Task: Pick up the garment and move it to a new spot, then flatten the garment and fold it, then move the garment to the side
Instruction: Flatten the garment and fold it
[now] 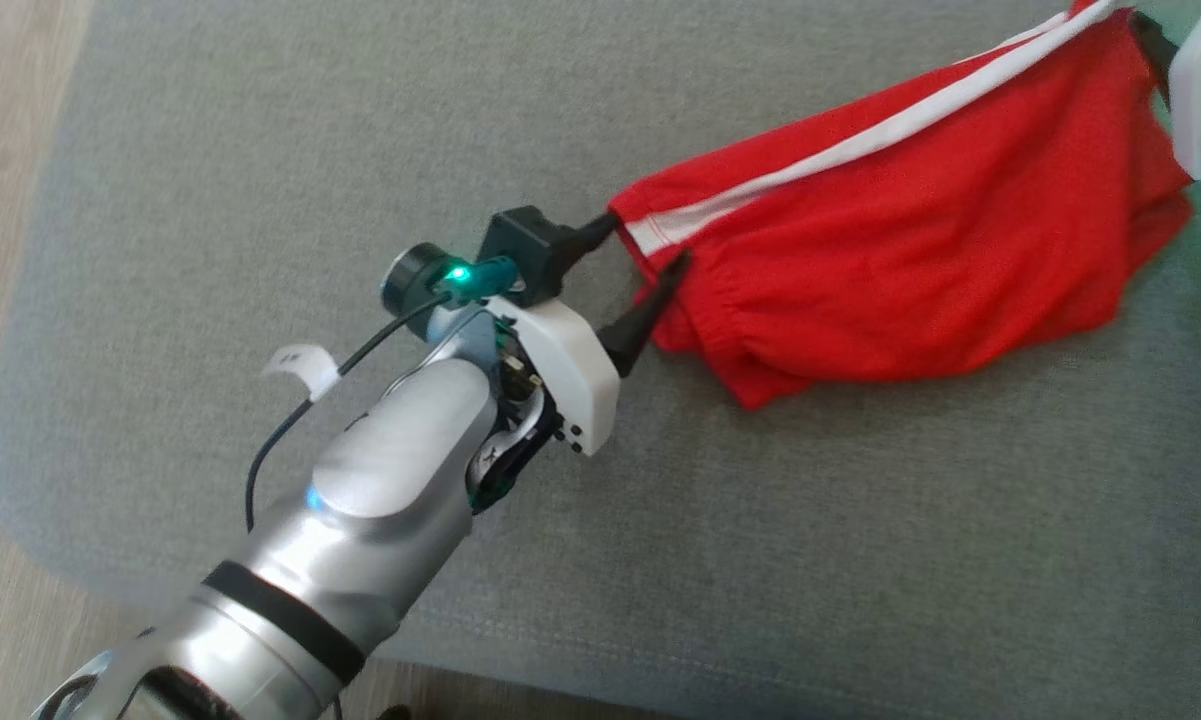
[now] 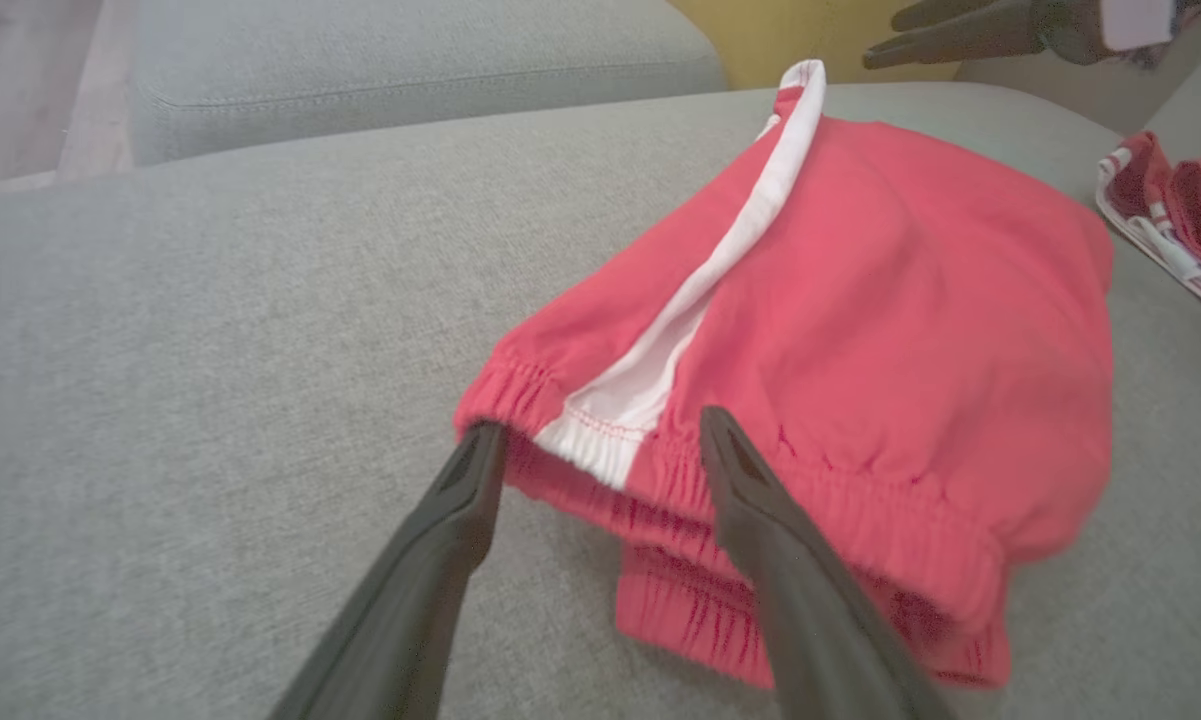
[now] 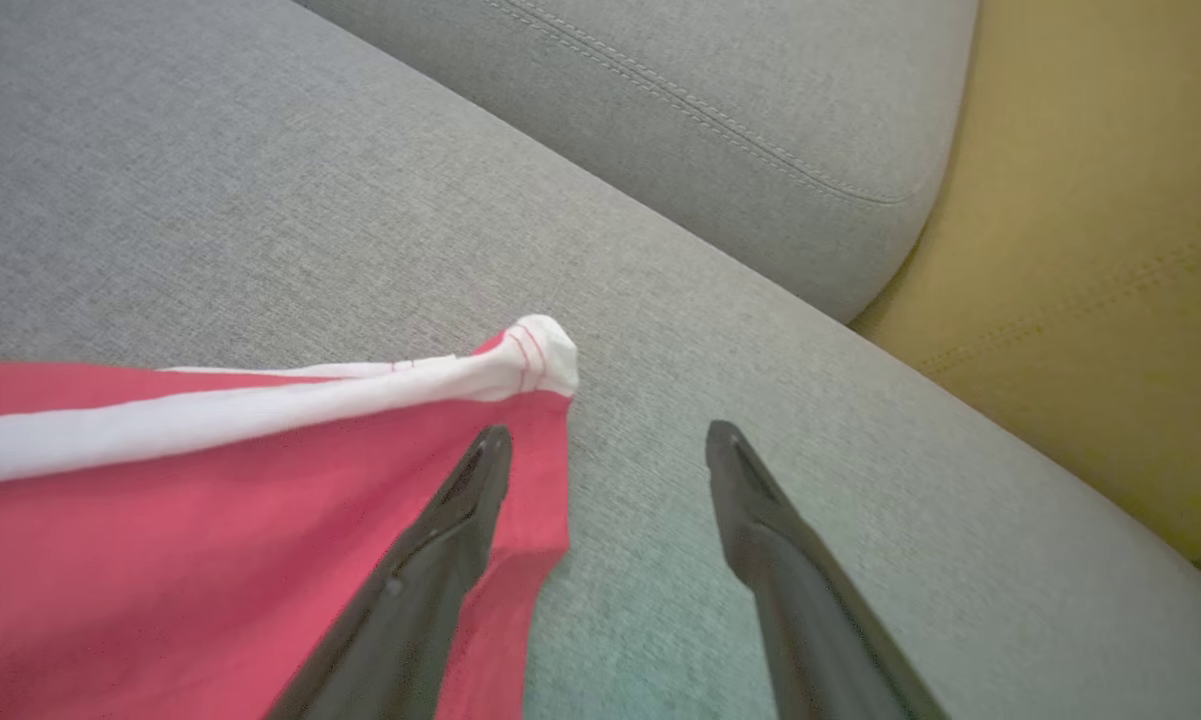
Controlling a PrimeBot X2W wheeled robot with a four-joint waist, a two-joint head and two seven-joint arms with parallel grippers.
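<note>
My head camera looks steeply down from above the grey sofa seat [image 1: 260,150], taking in a wide stretch with the red garment [image 1: 910,250] at the far right. My left wrist camera sits low and near, facing along the seat at the garment's waistband end. My right wrist camera is close at the opposite end, facing the sofa back [image 3: 760,100]. All three share garment and seat.

Home living room, grey fabric sofa cushions [image 1: 260,150] with stitched seams, mustard upholstery [image 3: 1090,250] beside, pale wood floor [image 1: 0,120]
</note>
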